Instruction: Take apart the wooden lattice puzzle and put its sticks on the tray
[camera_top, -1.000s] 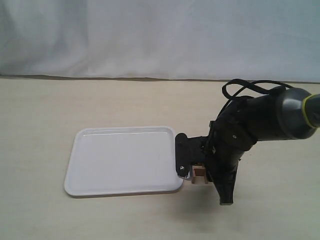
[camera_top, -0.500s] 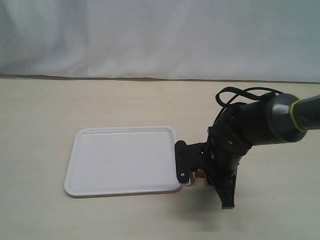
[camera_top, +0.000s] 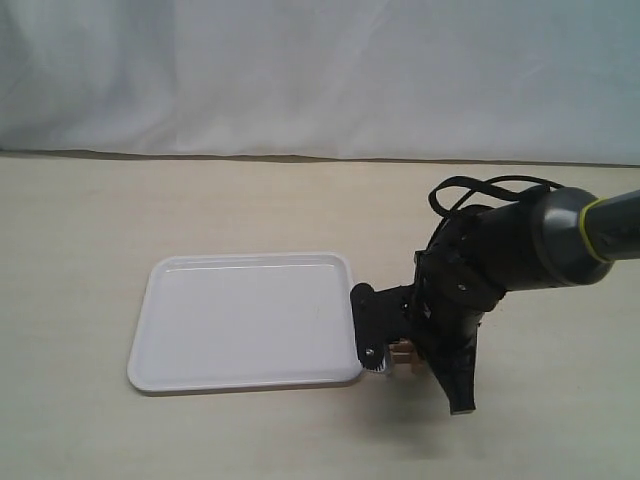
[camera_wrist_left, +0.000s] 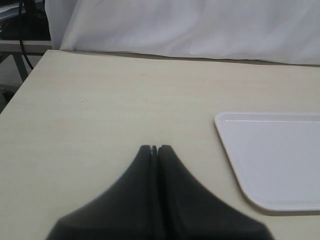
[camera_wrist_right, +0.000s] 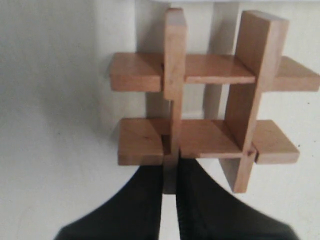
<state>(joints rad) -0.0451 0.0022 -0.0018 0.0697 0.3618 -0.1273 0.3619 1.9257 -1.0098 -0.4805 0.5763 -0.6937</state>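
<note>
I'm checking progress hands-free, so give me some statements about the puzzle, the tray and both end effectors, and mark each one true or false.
1. The tray holds no sticks. True.
2. The wooden lattice puzzle is in separate pieces. False: it is fully interlocked.
3. The right end effector pinches the end of one stick. True.
4. The left end effector is open. False: it is shut, holding nothing.
5. The puzzle lies on the tray. False: it lies on the table beside the tray.
</note>
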